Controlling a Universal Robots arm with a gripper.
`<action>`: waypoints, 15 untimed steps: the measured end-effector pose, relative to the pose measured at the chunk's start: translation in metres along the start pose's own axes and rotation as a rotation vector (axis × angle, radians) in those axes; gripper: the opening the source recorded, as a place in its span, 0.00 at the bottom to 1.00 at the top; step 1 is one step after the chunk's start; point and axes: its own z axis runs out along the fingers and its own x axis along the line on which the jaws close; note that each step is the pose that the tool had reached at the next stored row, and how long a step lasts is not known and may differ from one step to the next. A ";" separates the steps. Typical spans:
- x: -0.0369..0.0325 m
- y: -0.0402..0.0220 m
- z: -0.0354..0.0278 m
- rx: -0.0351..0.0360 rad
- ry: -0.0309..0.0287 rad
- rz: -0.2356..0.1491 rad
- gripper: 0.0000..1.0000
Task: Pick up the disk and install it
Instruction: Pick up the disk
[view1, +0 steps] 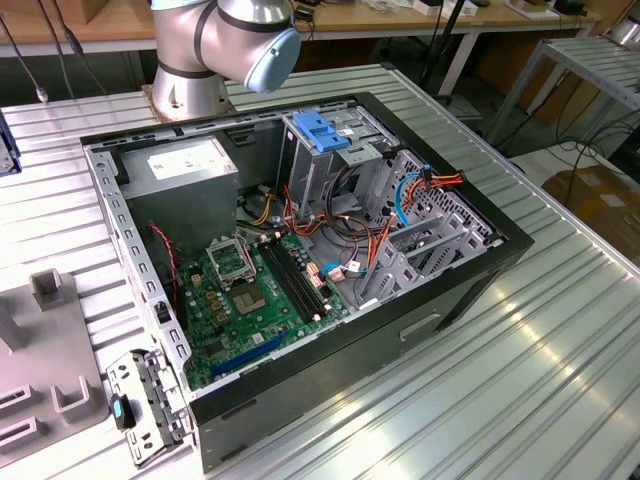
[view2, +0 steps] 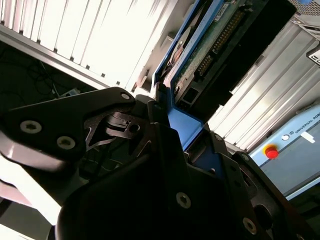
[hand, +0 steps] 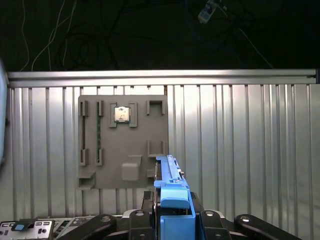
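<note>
In both wrist views my gripper is shut on the disk, held up off the table. In the first wrist view the disk shows edge-on, its blue rail standing between the black fingers. In the second wrist view the disk shows its green circuit board, connector pins and blue side rail, clamped at one end by my gripper. In the first wrist view a grey fixture plate lies on the ribbed table below the disk.
The open computer case lies on the ribbed metal table. Inside are a drive cage with a blue latch, a grey box with a white sticker, the motherboard and loose cables. A red button sits on a nearby control box.
</note>
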 end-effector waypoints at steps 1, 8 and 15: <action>0.0000 -0.0012 0.0000 0.0000 0.0000 0.000 0.37; -0.0003 -0.0131 -0.0002 0.0000 0.0000 0.000 0.37; -0.0006 -0.0238 -0.0004 0.0000 0.0000 0.000 0.37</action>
